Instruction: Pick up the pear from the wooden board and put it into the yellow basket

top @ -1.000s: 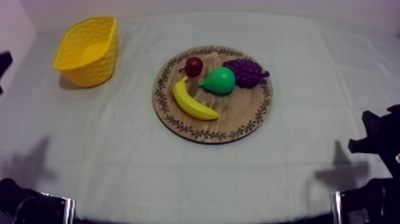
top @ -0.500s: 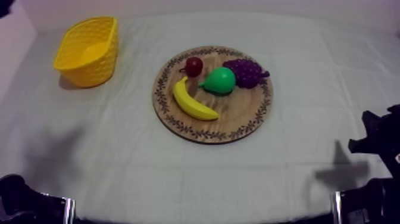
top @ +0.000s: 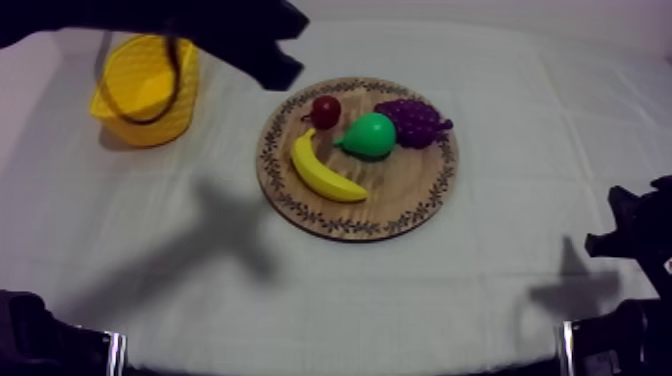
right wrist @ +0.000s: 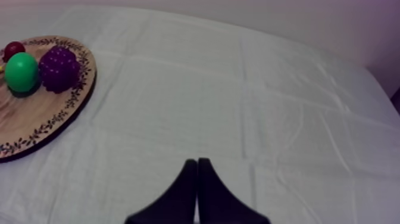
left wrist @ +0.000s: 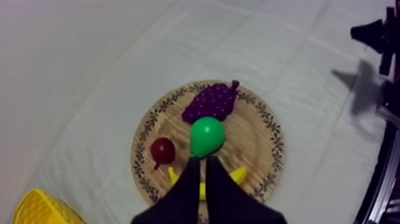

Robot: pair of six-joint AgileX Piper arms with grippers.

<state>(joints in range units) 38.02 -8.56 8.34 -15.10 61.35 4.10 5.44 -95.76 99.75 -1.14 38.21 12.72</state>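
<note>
Overhead, left claw (top: 283, 62) between basket (top: 122, 112), board (top: 400, 200).

Banana (left wrist: 239, 173) middle hidden behind left gripper (left wrist: 201, 159)

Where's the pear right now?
Top view: the pear lies on the wooden board, mid-table, between the small red fruit and the bunch of grapes, just beyond the banana.

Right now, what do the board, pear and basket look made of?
The board looks like wood, matte: visible grain, dark leaf pattern round the rim. The pear is probably plastic, smooth and slightly glossy: uniform green, soft highlight. The basket is likely moulded plastic, matte yellow, with lattice-textured walls.
</note>
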